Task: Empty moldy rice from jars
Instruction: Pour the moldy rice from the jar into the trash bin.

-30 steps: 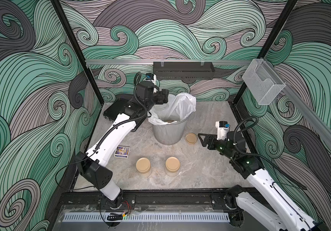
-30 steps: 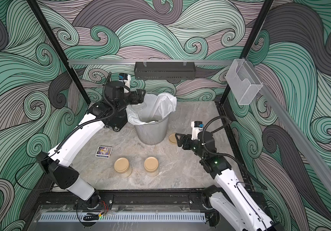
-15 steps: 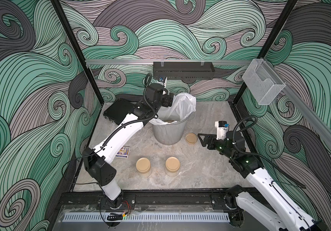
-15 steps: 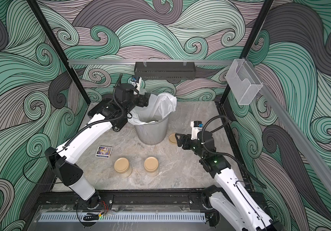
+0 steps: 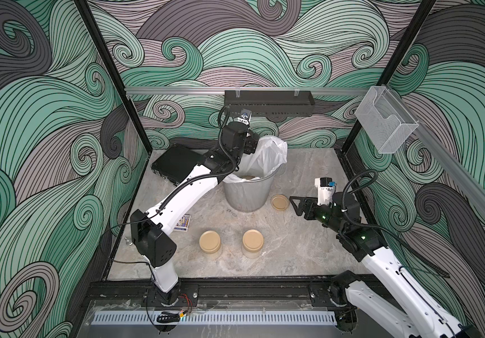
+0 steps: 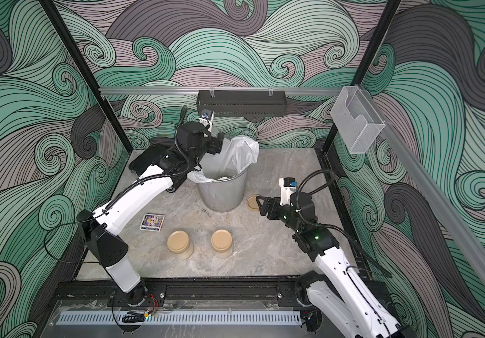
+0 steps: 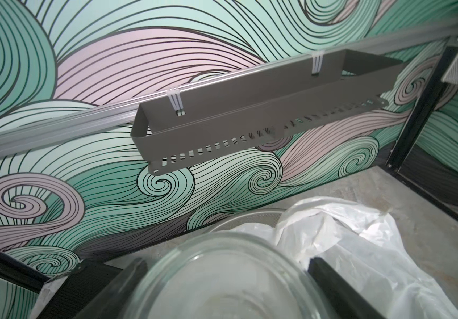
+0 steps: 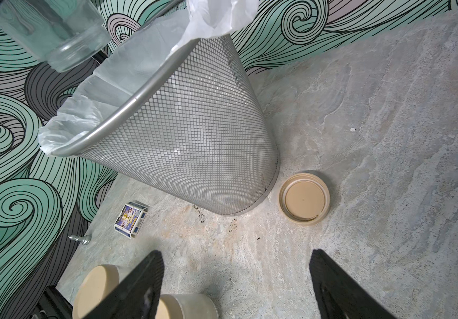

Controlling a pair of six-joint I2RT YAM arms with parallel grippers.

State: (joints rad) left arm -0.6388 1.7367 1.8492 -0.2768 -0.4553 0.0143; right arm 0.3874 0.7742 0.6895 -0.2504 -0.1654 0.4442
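Marble counter [image 5: 294, 257]: left gripper [image 7: 223, 265] clamps an empty-looking jar [image 8: 53, 33], mouth tilted down over the bin [image 8: 194, 124]; right gripper [image 8: 236, 256], wide open and empty, is nearer the front lidded jars [image 5: 210, 241].

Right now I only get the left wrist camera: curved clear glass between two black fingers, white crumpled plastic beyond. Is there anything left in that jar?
Observer: The right wrist view shows the clear glass jar tipped mouth-down over the silver mesh wastebasket, and it looks empty.
Operator: Where's its lid?
Observer: A round tan lid lies upside down beside the wastebasket's base.
Operator: More jars to do?
Observer: Two squat lidded jars stand upright on the grey marbled table.
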